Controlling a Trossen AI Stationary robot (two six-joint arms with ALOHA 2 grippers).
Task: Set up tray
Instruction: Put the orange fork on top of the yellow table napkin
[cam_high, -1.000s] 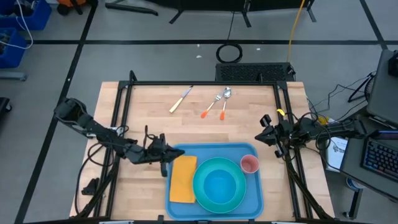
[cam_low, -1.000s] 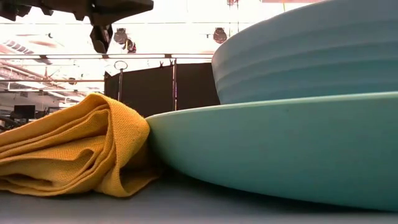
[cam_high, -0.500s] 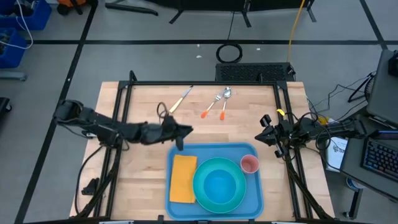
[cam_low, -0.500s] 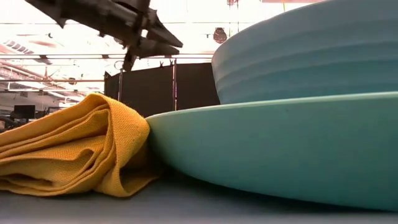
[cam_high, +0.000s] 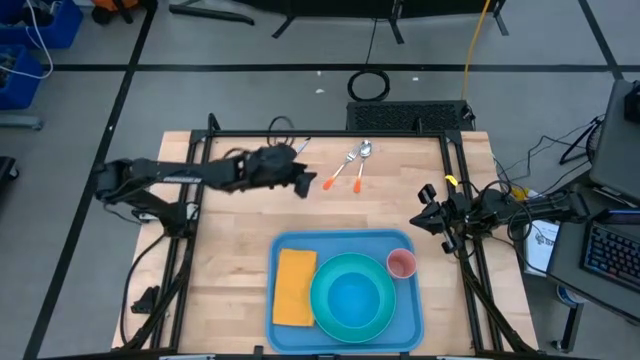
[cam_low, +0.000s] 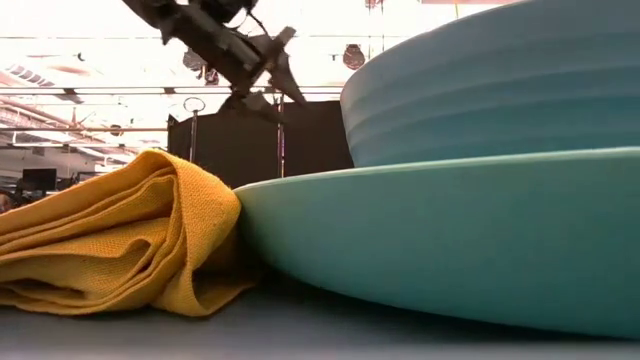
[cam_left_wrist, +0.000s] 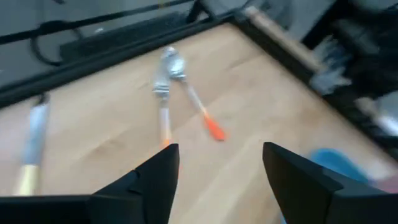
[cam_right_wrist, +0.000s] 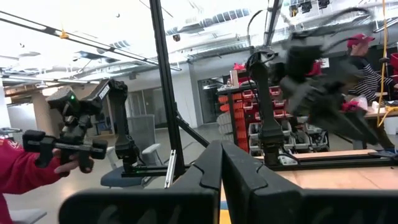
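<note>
left gripper (cam_high: 308, 183) open, empty, near the fork (cam_high: 338, 170).

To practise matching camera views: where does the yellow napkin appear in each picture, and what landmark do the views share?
High view: napkin lies on the tray's left part, beside the plate.
Low view: napkin fills the lower left, against the plate.
Left wrist view: not in it.
Right wrist view: not in it.
Shared landmark: the plate next to it.

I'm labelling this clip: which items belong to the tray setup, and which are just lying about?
Part of the job:
tray
napkin
plate
pink cup
knife
fork
spoon

Just lying about:
cable coil
blue bin
</note>
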